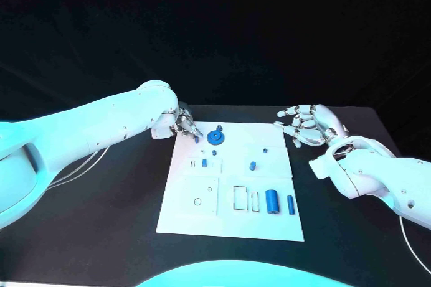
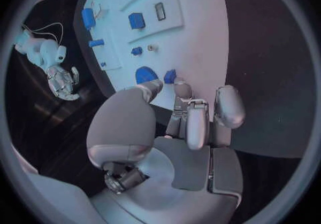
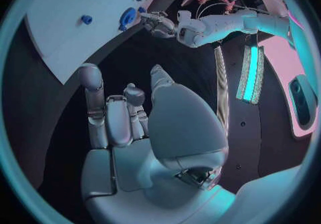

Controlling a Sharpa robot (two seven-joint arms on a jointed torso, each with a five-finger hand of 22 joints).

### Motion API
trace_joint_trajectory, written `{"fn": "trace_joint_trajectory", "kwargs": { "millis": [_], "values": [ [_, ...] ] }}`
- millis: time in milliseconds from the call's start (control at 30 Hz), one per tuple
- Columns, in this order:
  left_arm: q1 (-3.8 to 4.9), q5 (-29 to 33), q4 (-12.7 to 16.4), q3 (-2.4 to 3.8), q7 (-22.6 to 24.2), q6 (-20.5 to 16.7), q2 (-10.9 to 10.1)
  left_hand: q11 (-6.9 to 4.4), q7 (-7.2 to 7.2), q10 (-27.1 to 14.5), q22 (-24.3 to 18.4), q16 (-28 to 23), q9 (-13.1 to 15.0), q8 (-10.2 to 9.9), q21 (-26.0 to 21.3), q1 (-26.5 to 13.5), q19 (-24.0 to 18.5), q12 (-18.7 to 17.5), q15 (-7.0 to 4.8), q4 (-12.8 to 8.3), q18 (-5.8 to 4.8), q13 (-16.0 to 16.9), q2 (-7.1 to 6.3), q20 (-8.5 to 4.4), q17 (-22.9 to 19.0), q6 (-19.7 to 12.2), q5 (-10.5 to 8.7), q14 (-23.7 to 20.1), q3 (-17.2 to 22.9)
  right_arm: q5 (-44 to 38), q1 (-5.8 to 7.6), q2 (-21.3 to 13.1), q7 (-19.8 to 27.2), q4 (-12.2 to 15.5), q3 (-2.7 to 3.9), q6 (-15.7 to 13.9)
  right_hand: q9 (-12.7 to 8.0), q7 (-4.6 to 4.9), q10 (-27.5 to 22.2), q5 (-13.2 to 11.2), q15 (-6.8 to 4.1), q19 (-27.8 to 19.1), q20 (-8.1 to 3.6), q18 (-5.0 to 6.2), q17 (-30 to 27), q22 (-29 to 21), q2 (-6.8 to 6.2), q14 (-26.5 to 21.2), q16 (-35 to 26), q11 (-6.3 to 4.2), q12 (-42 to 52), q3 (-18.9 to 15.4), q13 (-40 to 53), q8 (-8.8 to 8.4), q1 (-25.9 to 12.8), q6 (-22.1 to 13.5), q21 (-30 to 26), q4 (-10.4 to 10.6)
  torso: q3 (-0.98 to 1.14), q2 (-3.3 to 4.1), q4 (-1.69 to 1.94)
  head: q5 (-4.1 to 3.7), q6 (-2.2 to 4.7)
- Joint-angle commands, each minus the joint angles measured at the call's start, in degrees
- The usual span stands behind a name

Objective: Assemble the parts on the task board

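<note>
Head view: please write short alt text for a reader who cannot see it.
A white task board lies on a black table, with small blue parts on it. The left hand reaches the board's far left corner beside a round blue part; the right hand hovers off its far right corner.

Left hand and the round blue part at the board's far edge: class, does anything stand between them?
Nothing visible does. The left hand has its fingers right beside the round blue part, with bare task board between.

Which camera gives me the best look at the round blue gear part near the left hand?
The head view: the round blue gear sits unobstructed on the task board, beside the left hand. The left wrist view shows it partly behind the fingers; the right wrist view shows it small.
</note>
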Motion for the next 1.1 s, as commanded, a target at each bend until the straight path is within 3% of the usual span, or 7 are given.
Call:
{"fn": "trace_joint_trajectory", "kwargs": {
  "millis": [33,600,800,900,933,1100],
  "values": [
    [-0.01,1.1,0.0,0.0,1.0,1.4,0.1,0.05,-0.08,-0.3,0.1,-0.1,-0.1,-0.2,-0.2,0.7,-0.1,0.2,0.32,0.1,-0.44,0.1,0.18,0.04,8.1,0.5,-0.04,3.2,0.4,-0.2,-0.03,0.0,0.7,0.1,0.02,0.0,-0.1,0.06,-0.5,0.1,-0.06,0.4,-0.1,0.8,0.0,-0.1,0.19,-0.1,-0.4,-0.01,-0.3,-0.3,-0.1,0.36,-0.1,-0.4,-0.3,0.0,0.0,0.0,0.0,-0.01,-0.03],
    [-0.01,1.2,-0.3,-0.19,1.0,2.2,0.3,-0.25,-0.44,0.1,0.3,0.0,-0.1,0.0,-0.1,3.2,0.0,0.6,0.08,-0.1,-0.47,0.4,0.74,-0.1,8.2,1.2,-0.05,3.3,1.4,-0.2,-0.03,0.0,0.7,0.2,0.02,0.0,-0.1,0.06,-0.5,0.1,-0.07,0.5,-0.1,0.79,0.0,-0.1,0.26,-0.1,-0.4,-0.01,-0.2,-0.3,0.0,0.38,-0.1,-0.4,-0.3,0.0,0.0,0.01,-0.05,-0.11,-0.18],
    [-0.01,1.3,-0.4,-0.21,1.1,1.3,0.2,-0.78,-1.0,0.3,0.6,0.1,0.5,0.6,0.0,8.5,0.1,0.5,-0.39,-2.3,-0.5,0.2,1.95,-0.53,8.4,1.3,-0.23,3.4,6.8,-0.2,-0.03,0.0,0.8,0.2,0.02,0.0,-0.1,0.06,-0.5,0.1,-0.07,0.5,-0.1,0.79,0.0,-0.1,0.26,-0.1,-0.4,-0.01,-0.2,-0.3,0.0,0.38,-0.1,-0.4,-0.3,0.0,0.01,-0.03,-0.01,-0.21,-0.19],
    [-0.01,1.5,-0.3,-0.21,1.4,0.3,0.1,-0.89,-1.06,0.6,0.8,0.2,1.3,1.4,0.1,9.6,0.1,0.3,-0.5,-3.6,-0.52,0.1,1.73,-0.68,8.4,0.9,-0.22,3.4,10.3,-0.2,-0.03,0.0,0.8,0.1,0.02,0.0,-0.1,0.06,-0.5,0.1,-0.07,0.5,-0.1,0.79,0.0,-0.1,0.26,-0.1,-0.4,-0.01,-0.2,-0.3,0.0,0.38,-0.1,-0.4,-0.3,0.0,-0.01,-0.01,0.03,-0.21,-0.13],
    [-0.02,1.6,-0.3,-0.21,1.5,0.0,0.1,-1.01,-1.0,0.8,1.0,0.3,2.1,2.2,0.2,10.2,0.2,0.3,-0.58,-4.7,-0.54,0.1,1.67,-0.77,8.5,0.7,-0.16,3.5,13.1,-0.2,-0.03,0.0,0.8,0.1,0.02,0.0,-0.1,0.06,-0.5,0.1,-0.07,0.5,-0.1,0.79,0.0,-0.1,0.26,-0.1,-0.4,-0.01,-0.2,-0.3,0.0,0.38,-0.1,-0.4,-0.3,0.0,0.0,-0.02,0.02,-0.19,-0.12],
    [-0.02,2.9,0.1,-0.21,1.7,-1.4,-0.3,-0.96,-1.05,1.7,1.5,0.4,4.0,4.2,0.5,8.5,0.5,0.9,-0.59,-6.6,-0.64,0.7,0.54,-0.79,8.6,0.2,-0.06,3.6,19.1,-0.2,-0.03,0.1,0.7,0.0,0.02,0.1,-0.1,0.06,-0.5,0.1,-0.07,0.5,-0.1,0.79,0.0,-0.1,0.26,-0.1,-0.4,-0.01,-0.2,-0.3,0.0,0.38,-0.1,-0.4,-0.3,0.0,-0.01,-0.08,0.04,-0.11,-0.08]
  ]
}}
